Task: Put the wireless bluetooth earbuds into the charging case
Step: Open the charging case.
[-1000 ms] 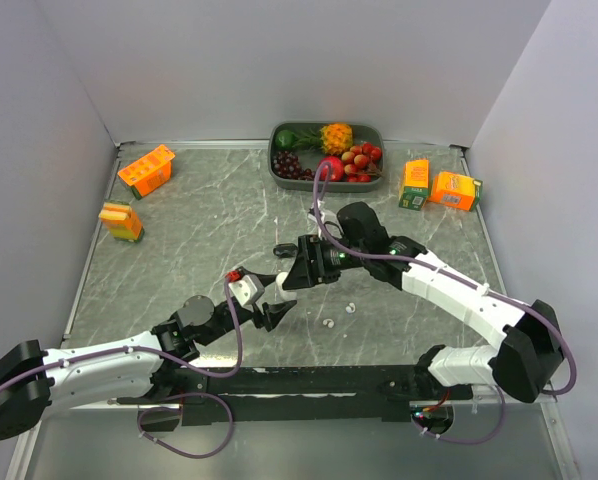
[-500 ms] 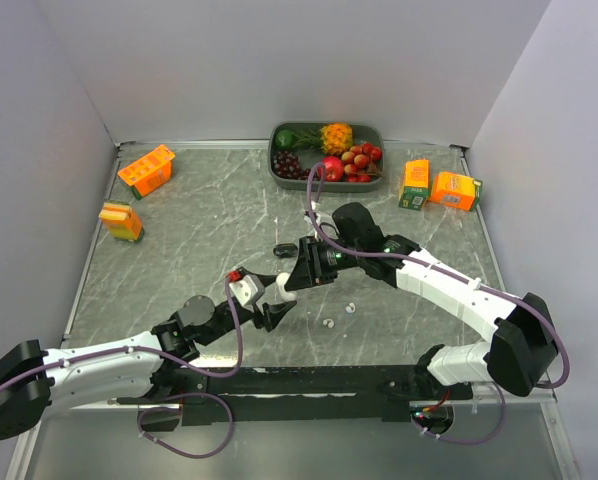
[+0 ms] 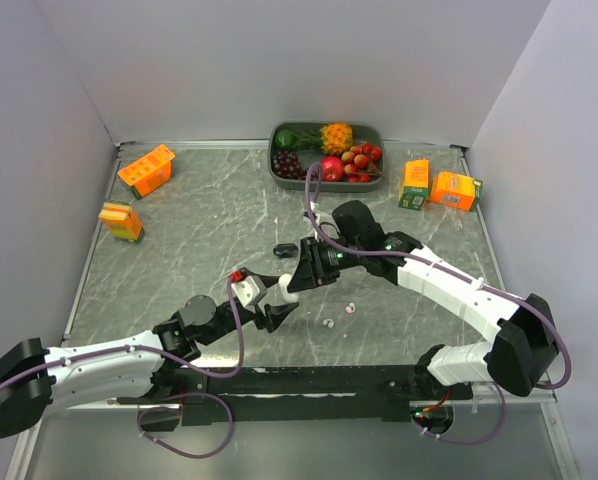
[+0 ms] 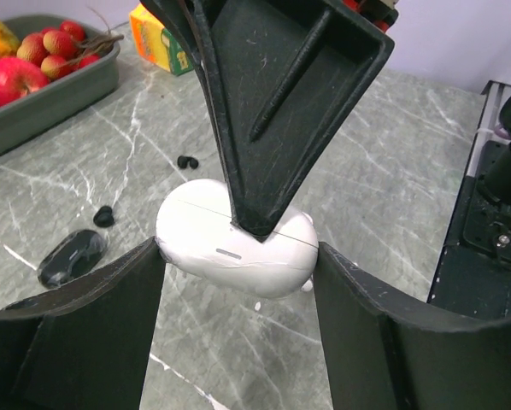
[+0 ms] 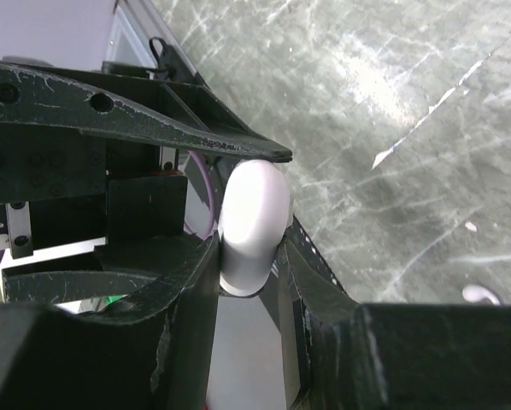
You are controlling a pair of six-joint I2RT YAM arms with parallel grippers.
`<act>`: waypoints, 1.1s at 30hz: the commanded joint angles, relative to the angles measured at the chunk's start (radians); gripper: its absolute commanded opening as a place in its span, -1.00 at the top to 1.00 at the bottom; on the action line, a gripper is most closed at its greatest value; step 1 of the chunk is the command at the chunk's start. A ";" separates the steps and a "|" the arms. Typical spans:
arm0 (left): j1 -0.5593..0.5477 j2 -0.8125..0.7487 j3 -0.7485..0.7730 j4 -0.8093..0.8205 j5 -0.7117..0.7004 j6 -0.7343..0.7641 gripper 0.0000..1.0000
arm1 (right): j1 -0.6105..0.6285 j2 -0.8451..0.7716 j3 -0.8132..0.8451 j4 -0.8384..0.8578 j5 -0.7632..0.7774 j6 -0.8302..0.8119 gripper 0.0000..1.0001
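The left fingers [image 4: 110, 325] stand about half open, pressed on both ends of the white charging case [image 4: 236, 248] and holding it above the tabletop [image 3: 199, 230]. The right fingers [image 5: 187, 282], narrowly parted, pinch its sides. Two white earbuds [image 3: 329, 323] lie on the tabletop nearby. Farther off, black earbuds [image 4: 104, 215] lie near a black case [image 4: 72, 256].

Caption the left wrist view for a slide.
Left gripper holds the white charging case; the right gripper's finger meets its seam, black earbuds beyond.

Closed white case [image 4: 235, 248] aloft, earbuds [image 3: 329, 323] loose
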 commanded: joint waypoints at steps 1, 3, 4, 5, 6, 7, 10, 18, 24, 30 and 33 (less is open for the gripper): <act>-0.003 -0.015 0.046 0.012 0.032 -0.016 -0.43 | -0.006 -0.040 0.108 -0.142 -0.046 -0.138 1.00; -0.003 -0.018 0.060 -0.028 0.049 -0.007 -0.51 | -0.004 -0.042 0.141 -0.214 -0.045 -0.159 1.00; -0.002 -0.019 0.066 -0.038 0.049 -0.005 -0.53 | -0.007 -0.050 0.146 -0.230 -0.037 -0.167 1.00; -0.002 -0.021 0.076 -0.048 0.049 -0.011 -0.93 | -0.006 -0.054 0.152 -0.245 -0.036 -0.175 1.00; -0.003 -0.021 0.081 -0.070 0.049 -0.019 -0.93 | -0.006 -0.066 0.161 -0.267 -0.029 -0.182 1.00; -0.003 -0.024 0.086 -0.077 0.051 -0.031 -0.93 | -0.006 -0.074 0.162 -0.273 -0.019 -0.181 1.00; -0.003 -0.023 0.106 -0.113 0.033 -0.072 -0.93 | -0.007 -0.100 0.163 -0.288 -0.006 -0.184 1.00; -0.002 0.082 0.311 -0.452 -0.208 -0.356 -0.93 | -0.009 -0.140 0.212 -0.365 0.056 -0.207 1.00; -0.003 0.120 0.371 -0.541 -0.369 -0.560 -0.93 | -0.022 -0.166 0.244 -0.408 0.096 -0.210 1.00; -0.005 0.022 0.241 -0.325 -0.289 -0.519 -0.93 | -0.052 -0.182 0.252 -0.399 0.118 -0.190 1.00; -0.003 -0.041 0.175 -0.231 -0.186 -0.448 -0.93 | -0.075 -0.195 0.240 -0.384 0.126 -0.178 1.00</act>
